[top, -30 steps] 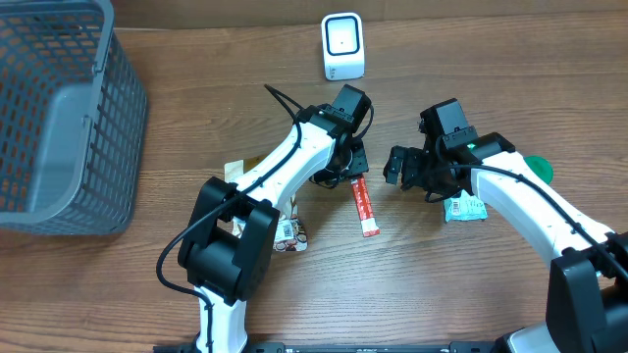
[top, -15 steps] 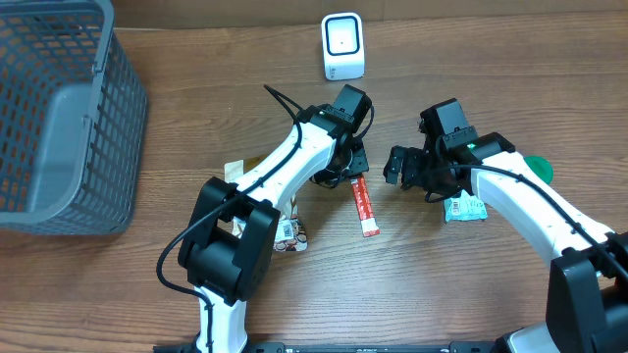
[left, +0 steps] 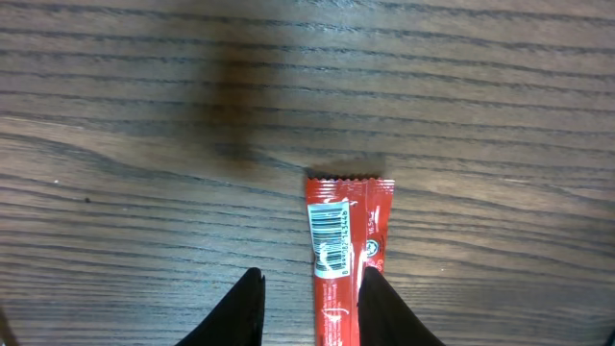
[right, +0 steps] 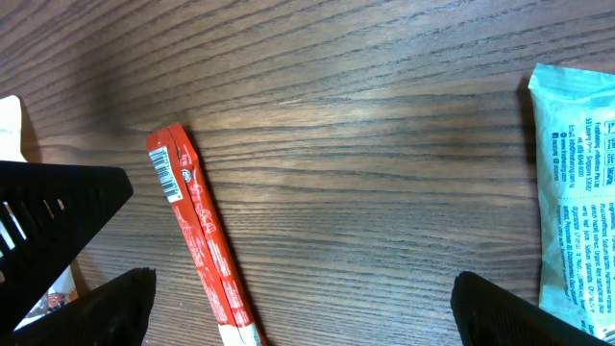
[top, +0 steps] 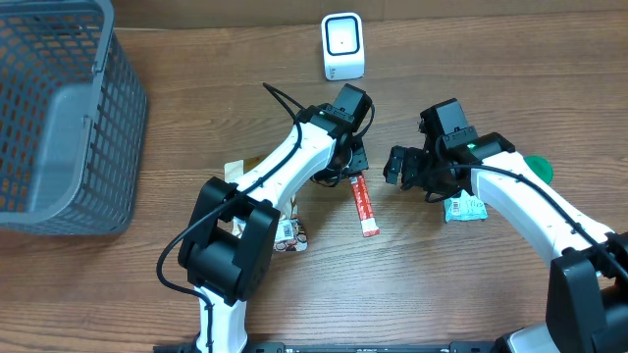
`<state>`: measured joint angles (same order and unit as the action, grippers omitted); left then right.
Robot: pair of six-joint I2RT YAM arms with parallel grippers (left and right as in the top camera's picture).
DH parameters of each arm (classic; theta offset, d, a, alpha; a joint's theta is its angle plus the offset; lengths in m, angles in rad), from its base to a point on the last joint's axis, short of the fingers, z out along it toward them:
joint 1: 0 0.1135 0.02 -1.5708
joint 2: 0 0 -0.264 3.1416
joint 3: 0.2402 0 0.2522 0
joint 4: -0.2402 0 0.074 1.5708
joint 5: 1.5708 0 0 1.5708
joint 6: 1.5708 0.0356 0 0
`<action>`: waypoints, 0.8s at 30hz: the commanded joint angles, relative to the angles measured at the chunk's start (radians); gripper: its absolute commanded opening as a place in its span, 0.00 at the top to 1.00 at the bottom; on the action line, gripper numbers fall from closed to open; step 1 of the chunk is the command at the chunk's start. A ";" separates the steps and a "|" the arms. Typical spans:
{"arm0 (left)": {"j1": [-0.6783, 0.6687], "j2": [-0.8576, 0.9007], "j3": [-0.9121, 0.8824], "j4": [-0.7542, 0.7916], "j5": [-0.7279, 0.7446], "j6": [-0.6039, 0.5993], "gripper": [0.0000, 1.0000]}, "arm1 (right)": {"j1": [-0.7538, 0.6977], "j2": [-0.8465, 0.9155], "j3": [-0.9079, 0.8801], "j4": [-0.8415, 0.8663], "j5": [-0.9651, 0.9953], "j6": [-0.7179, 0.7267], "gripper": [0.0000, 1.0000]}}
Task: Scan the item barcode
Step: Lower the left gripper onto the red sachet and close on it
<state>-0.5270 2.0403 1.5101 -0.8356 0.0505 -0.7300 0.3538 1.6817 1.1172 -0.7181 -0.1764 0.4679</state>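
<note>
A long red stick packet lies flat on the wooden table, its white barcode label facing up near its top end. My left gripper hovers low over that end. In the left wrist view its jaws straddle the packet: the right finger hovers over the wrapper's edge and a gap of bare wood shows beside the left finger, so the left gripper is open. My right gripper stands wide open to the right of the packet, holding nothing. The white scanner stands at the back.
A grey mesh basket fills the far left. A teal packet lies under my right arm, with a green object beside it. A small snack pack and a tan packet lie beside my left arm.
</note>
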 commanded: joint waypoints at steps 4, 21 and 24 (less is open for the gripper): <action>-0.018 0.000 -0.003 0.008 -0.024 -0.011 0.71 | -0.001 0.008 -0.006 0.005 0.000 0.003 0.00; -0.009 0.054 -0.003 0.029 -0.037 -0.019 0.69 | -0.001 0.008 -0.006 0.005 0.001 0.003 0.00; -0.002 0.055 -0.003 0.035 -0.021 -0.019 0.66 | -0.001 0.008 -0.006 0.005 0.000 0.003 0.00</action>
<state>-0.5411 2.0819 1.5097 -0.8066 0.0277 -0.7338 0.3538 1.6817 1.1172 -0.7177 -0.1761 0.4675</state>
